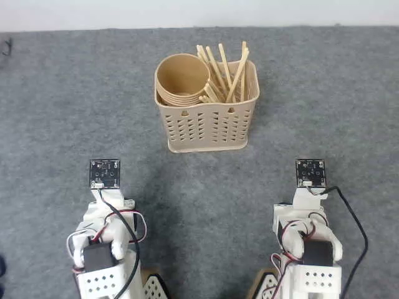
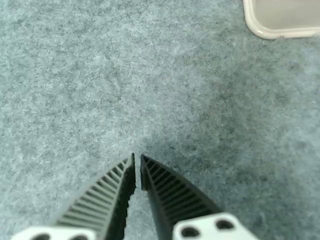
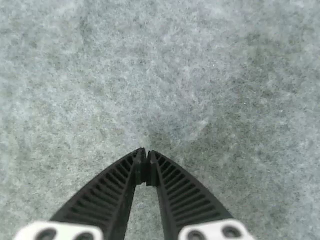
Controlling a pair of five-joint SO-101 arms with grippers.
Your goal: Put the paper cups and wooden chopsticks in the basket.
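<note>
A beige slotted basket [image 1: 209,124] stands on the grey carpet at the middle back. Inside it, a stack of tan paper cups [image 1: 182,78] fills the left half and several wooden chopsticks [image 1: 225,75] lean in the right half. Both arms are folded back at the near edge, far from the basket. My left gripper [image 2: 137,159] is shut with nothing in it, hanging over bare carpet. My right gripper [image 3: 147,152] is shut too, its black ribbed fingers meeting over bare carpet. A corner of the basket base [image 2: 280,20] shows in the left wrist view.
Grey carpet [image 1: 199,187] covers the whole work surface. The left arm [image 1: 103,243] and the right arm [image 1: 308,243] sit at the near corners. A pale wall runs along the far edge.
</note>
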